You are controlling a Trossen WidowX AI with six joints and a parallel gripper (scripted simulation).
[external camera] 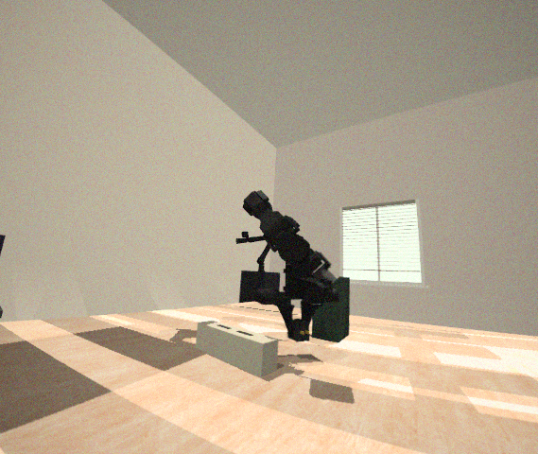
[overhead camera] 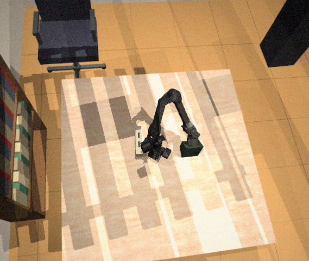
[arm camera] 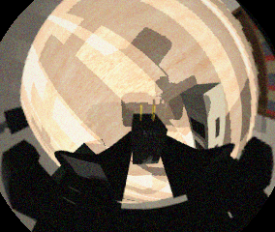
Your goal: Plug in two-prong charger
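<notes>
The pale power strip (overhead camera: 138,150) (external camera: 234,345) (arm camera: 218,103) lies on the table with dark slots in its top. In the wrist view it is at the right, beside the gripper. My gripper (external camera: 299,326) (arm camera: 144,133) is shut on the black charger (arm camera: 146,127), which also shows in the exterior view (external camera: 298,336). The charger is held above the table, to the right of the strip in the exterior view. Its two yellow prongs (arm camera: 140,112) stick out past the fingertips and are clear of the strip. In the top view the arm's end hides the charger and fingertips and covers part of the strip's right edge.
The arm's dark green base (overhead camera: 190,150) (external camera: 331,315) stands to the right of the strip on the wooden table (overhead camera: 137,241). An office chair (overhead camera: 67,33) is beyond the table's back edge, and a bookshelf (overhead camera: 38,145) stands beyond its left edge. Striped shadows cross the table.
</notes>
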